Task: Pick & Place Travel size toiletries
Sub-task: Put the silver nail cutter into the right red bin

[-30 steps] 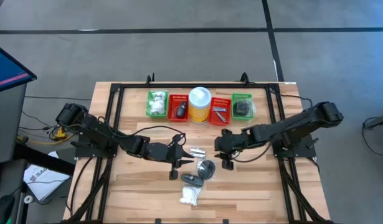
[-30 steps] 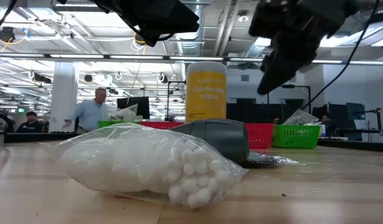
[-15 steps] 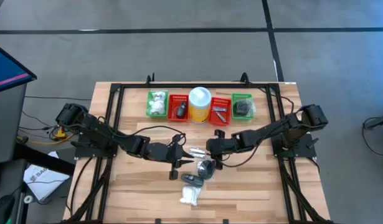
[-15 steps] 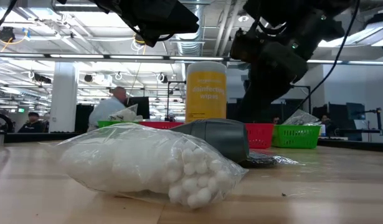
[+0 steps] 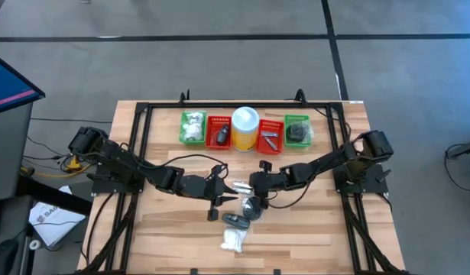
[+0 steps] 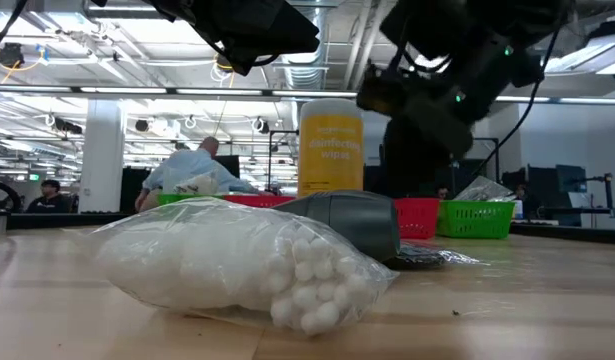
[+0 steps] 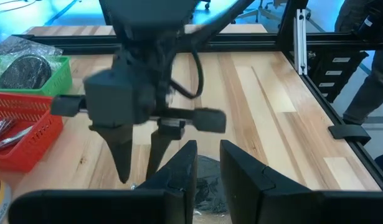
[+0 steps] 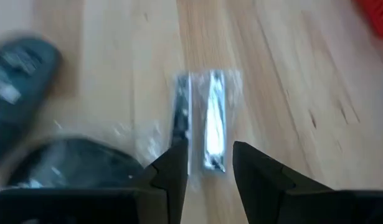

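Right pincer low over table centre, fingers spread w/ gap between, straddling a clear packet w/ silvery metal pieces; not touching it as far as visible. Same packet in high view just L of that pincer. Left pincer hovering just beside, near table middle, fingers parted, nothing between. Dark disc in clear wrapper beside right pincer, toward front. Small black oblong item in front of that, then bag of white cotton balls nearest front edge; big in low view. At back in a row: green basket w/ white bundles, red basket w/ dark item, yellow wipes canister, red basket w/ silvery bits, green basket w/ dark discs. Person in blue shirt in room behind.
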